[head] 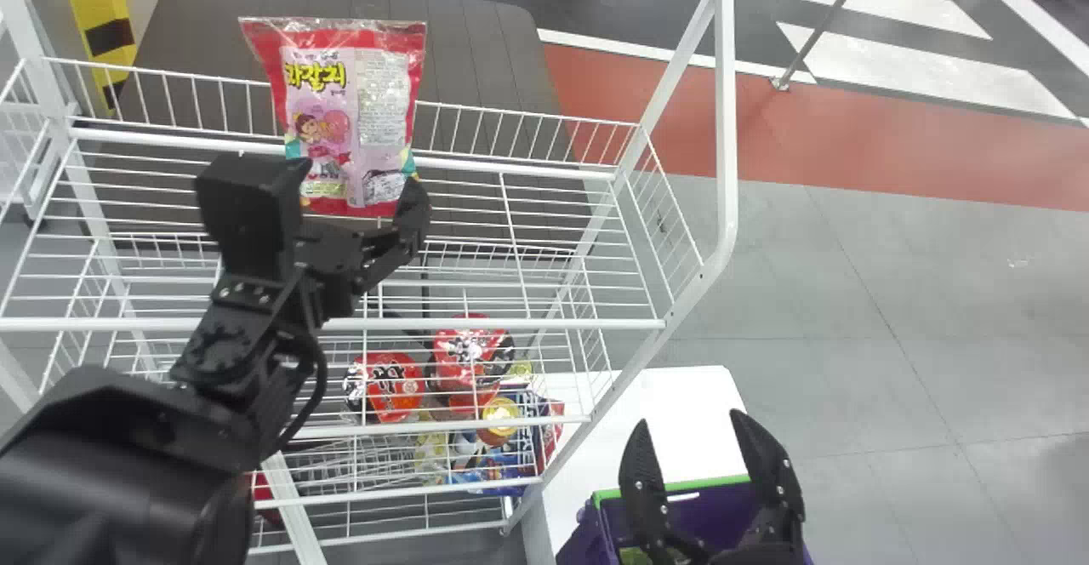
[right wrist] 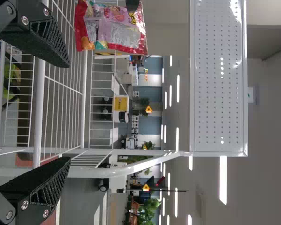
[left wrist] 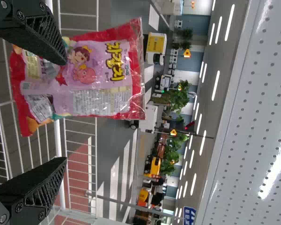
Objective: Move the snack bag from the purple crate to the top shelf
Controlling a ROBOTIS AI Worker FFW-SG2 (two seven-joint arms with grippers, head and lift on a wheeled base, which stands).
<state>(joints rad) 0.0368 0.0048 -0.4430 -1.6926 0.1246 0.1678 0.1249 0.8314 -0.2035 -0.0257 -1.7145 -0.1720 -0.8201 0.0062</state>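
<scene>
The pink and red snack bag point(head: 344, 122) stands upright on the wire top shelf point(head: 544, 324), near its back rail. My left gripper point(head: 361, 180) is at the bag's lower part, on the robot's side of it. In the left wrist view, my left gripper point(left wrist: 66, 110) has its fingers wide apart, one overlapping the snack bag point(left wrist: 96, 79). My right gripper point(head: 689, 420) is held open above the purple crate point(head: 698, 483), right of the rack. In the right wrist view, my right gripper point(right wrist: 69, 112) has nothing between its fingers, and the snack bag point(right wrist: 114, 29) is farther off.
Lower wire shelves hold red packages point(head: 384, 386) and other colourful snacks point(head: 502, 463). A white surface point(head: 681, 412) lies beside the rack, behind the crate. The rack's white side post point(head: 726, 122) rises between the two arms. A perforated white panel point(left wrist: 257, 112) hangs above the shelf.
</scene>
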